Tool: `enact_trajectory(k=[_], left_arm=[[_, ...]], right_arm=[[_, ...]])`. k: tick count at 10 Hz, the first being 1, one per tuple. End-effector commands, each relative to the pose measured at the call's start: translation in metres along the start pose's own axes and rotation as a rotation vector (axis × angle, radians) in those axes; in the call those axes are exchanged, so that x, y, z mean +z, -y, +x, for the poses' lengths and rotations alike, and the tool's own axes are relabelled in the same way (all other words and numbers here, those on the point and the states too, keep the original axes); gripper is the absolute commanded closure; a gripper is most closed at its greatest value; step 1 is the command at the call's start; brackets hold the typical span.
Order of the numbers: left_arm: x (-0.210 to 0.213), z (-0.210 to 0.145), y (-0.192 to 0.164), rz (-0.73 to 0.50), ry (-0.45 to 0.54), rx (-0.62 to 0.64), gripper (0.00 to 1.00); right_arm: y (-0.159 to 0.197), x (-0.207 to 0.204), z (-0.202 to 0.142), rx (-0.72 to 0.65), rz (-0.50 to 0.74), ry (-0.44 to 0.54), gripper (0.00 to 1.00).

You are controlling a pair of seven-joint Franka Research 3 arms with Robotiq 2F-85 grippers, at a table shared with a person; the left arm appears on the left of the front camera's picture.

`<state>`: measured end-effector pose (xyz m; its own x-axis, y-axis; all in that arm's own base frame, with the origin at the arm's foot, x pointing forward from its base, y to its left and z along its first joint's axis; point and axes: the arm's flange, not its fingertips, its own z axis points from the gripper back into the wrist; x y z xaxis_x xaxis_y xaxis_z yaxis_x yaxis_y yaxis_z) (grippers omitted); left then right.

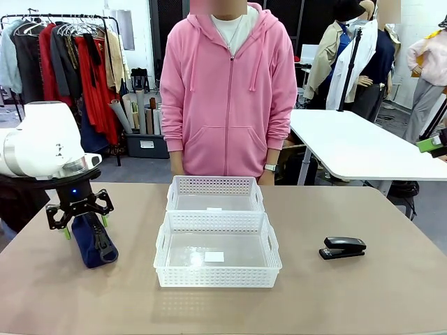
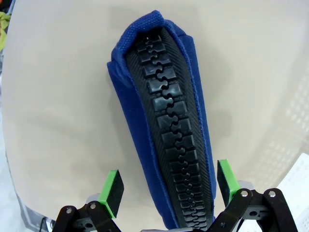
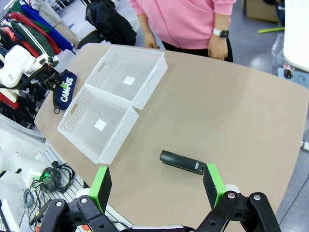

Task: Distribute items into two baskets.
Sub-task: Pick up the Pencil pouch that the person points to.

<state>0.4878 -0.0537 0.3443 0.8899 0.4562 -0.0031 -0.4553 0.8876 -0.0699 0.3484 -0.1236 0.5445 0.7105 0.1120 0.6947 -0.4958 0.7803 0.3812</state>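
We find the navy pouch (image 1: 96, 244) lying at the left of the surface (image 1: 363, 300) and the stapler (image 1: 342, 247) at the right, both outside the near basket (image 1: 216, 276) and the far basket (image 1: 215, 185), which hold no item. The left pincer (image 1: 86, 226) straddles the pouch, wide. The right pincer (image 3: 157, 186) hangs wide, holding nothing. We judge that distribution has not begun.

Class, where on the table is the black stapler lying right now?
In the front view the black stapler lies on the right side of the table, apart from the nearer basket; the right wrist view shows it just beyond the open right hand.
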Motion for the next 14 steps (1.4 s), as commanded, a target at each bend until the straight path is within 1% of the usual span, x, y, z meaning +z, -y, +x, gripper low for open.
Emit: enact_trajectory(k=[1, 2, 6, 7, 10, 11, 12, 13, 14], left_arm=[[-0.0001, 0.0008, -0.0007, 0.007, 0.001, -0.004, 0.0], [-0.0011, 0.0009, -0.0011, 0.005, 0.005, -0.012, 0.13], [-0.0015, 0.0029, -0.0014, 0.002, -0.004, -0.004, 0.92], [-0.0013, 0.0033, -0.0012, 0.003, -0.008, -0.002, 1.0], [-0.0005, 0.0034, -0.0012, 0.004, -0.012, -0.006, 1.0], [-0.0001, 0.0033, -0.0015, -0.005, -0.029, -0.018, 1.0], [0.0002, 0.0029, -0.0012, -0.015, -0.028, -0.018, 1.0], [-0.0013, -0.0009, 0.0005, 0.003, -0.007, -0.007, 1.0], [-0.0013, -0.0009, 0.0005, 0.003, -0.007, -0.007, 1.0]], right_arm=[[0.0, -0.0004, 0.0008, 0.007, 0.023, 0.021, 0.0], [0.0, -0.0004, 0.0008, 0.007, 0.023, 0.021, 0.0], [0.0, -0.0004, 0.0008, 0.007, 0.023, 0.021, 0.0], [0.0, -0.0004, 0.0008, 0.007, 0.023, 0.021, 0.0], [0.0, -0.0004, 0.0008, 0.007, 0.023, 0.021, 0.0], [0.0, -0.0004, 0.0008, 0.007, 0.023, 0.021, 0.0], [0.0, -0.0004, 0.0008, 0.007, 0.023, 0.021, 0.0], [0.0, -0.0004, 0.0008, 0.007, 0.023, 0.021, 0.0], [0.0, -0.0004, 0.0008, 0.007, 0.023, 0.021, 0.0]])
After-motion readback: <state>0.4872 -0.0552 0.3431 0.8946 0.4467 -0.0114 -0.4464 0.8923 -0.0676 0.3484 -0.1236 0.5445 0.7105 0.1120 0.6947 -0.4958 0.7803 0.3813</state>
